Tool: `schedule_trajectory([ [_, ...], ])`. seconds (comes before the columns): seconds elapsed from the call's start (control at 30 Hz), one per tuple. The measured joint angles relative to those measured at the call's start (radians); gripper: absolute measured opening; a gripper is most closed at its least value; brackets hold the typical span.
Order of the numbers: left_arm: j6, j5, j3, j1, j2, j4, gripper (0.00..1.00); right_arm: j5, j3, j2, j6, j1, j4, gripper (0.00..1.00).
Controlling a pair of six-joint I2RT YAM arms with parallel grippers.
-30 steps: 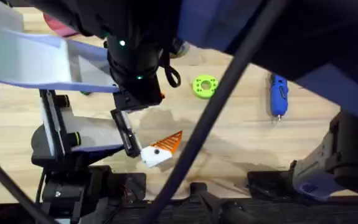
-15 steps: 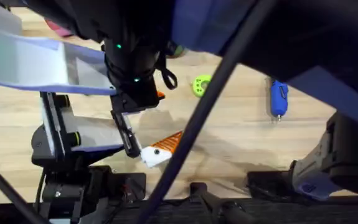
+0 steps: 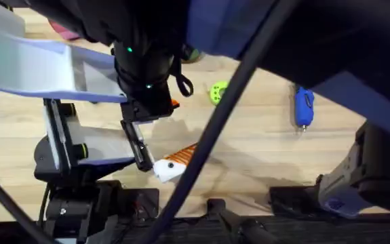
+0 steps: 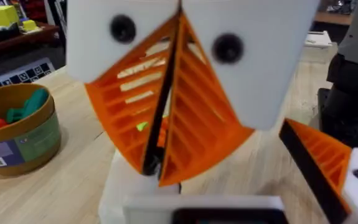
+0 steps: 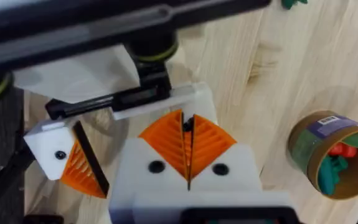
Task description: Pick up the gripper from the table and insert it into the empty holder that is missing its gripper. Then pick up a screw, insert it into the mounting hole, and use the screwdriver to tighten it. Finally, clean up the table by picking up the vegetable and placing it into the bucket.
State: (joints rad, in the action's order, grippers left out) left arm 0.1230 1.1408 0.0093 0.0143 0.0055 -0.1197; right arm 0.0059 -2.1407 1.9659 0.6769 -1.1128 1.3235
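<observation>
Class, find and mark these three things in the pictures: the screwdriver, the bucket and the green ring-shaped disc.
screwdriver (image 3: 303,104): overhead view, on its blue handle.
bucket (image 4: 23,146): left wrist view, on its brown outer wall.
green ring-shaped disc (image 3: 216,92): overhead view, on the visible part of its face, beside the dark cable crossing it.

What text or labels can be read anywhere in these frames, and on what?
None can be read.
Round orange-brown bucket: a purple and white sticker with a barcode, print too blurred to read.
Same bucket in the right wrist view: a purple label near the rim, also unreadable.
Stubby blue-handled screwdriver: no marking legible.
</observation>
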Motion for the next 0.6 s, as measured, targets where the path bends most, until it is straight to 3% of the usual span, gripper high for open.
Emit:
schedule_trajectory([
  [0.6,0.004,0.0,0.0,0.0,0.0,0.0,0.986,0.016,0.0,0.006,0.0,0.021,0.005,0.004],
])
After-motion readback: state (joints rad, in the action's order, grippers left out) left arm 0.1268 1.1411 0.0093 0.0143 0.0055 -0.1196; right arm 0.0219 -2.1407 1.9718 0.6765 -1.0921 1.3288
